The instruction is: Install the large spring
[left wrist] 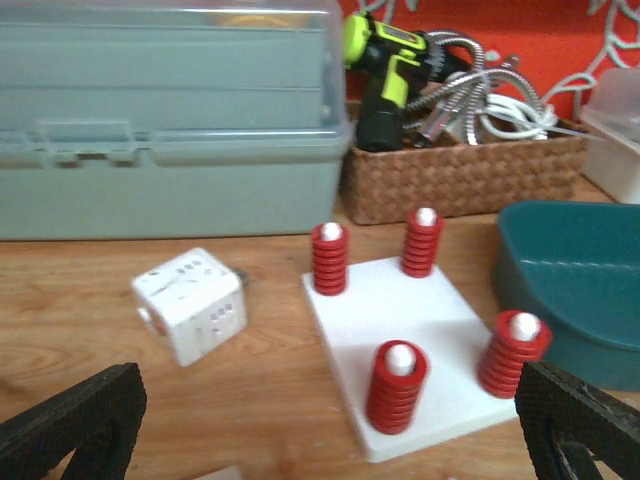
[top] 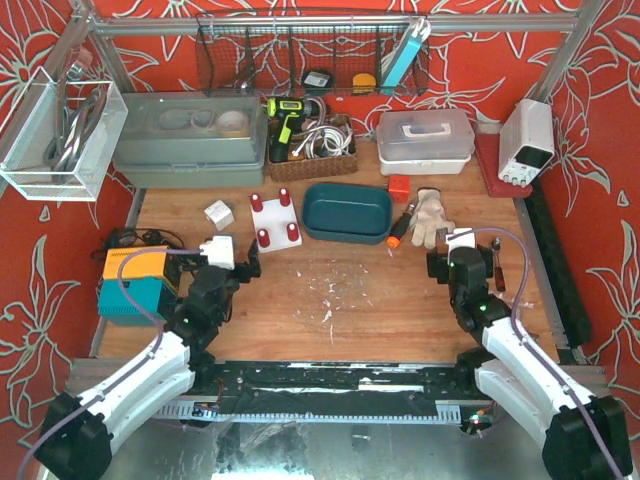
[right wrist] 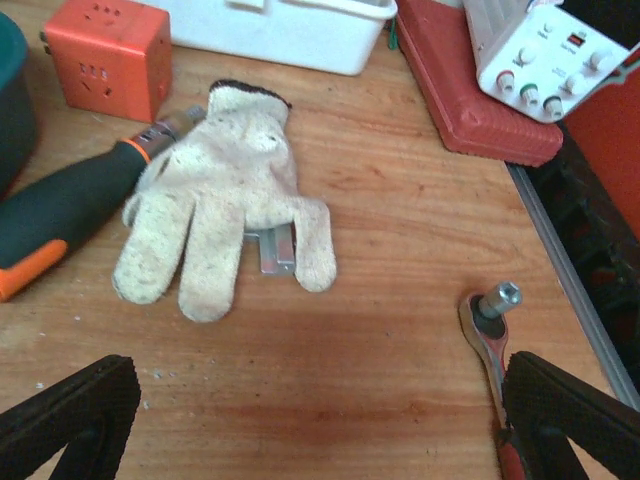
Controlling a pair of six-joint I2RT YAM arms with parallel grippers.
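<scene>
A white base plate [left wrist: 400, 320] [top: 276, 220] lies left of the table's centre with four pegs. A red spring sits over each peg. The nearest one [left wrist: 397, 390] looks the thickest, and the others stand at the near right [left wrist: 513, 352], the far left [left wrist: 329, 259] and the far right [left wrist: 422, 243]. My left gripper [left wrist: 330, 415] [top: 240, 262] hovers just in front of the plate, open, with nothing between its fingers. My right gripper [right wrist: 320, 395] [top: 446, 260] is open and empty over bare wood on the right side.
A white cube [left wrist: 190, 303] lies left of the plate and a teal tray [left wrist: 570, 280] to its right. Behind are a grey toolbox [left wrist: 160, 120] and a wicker basket [left wrist: 460, 175]. Near the right gripper lie a glove [right wrist: 220, 200], a screwdriver [right wrist: 60, 215], a ratchet [right wrist: 490, 330] and an orange cube [right wrist: 108, 55].
</scene>
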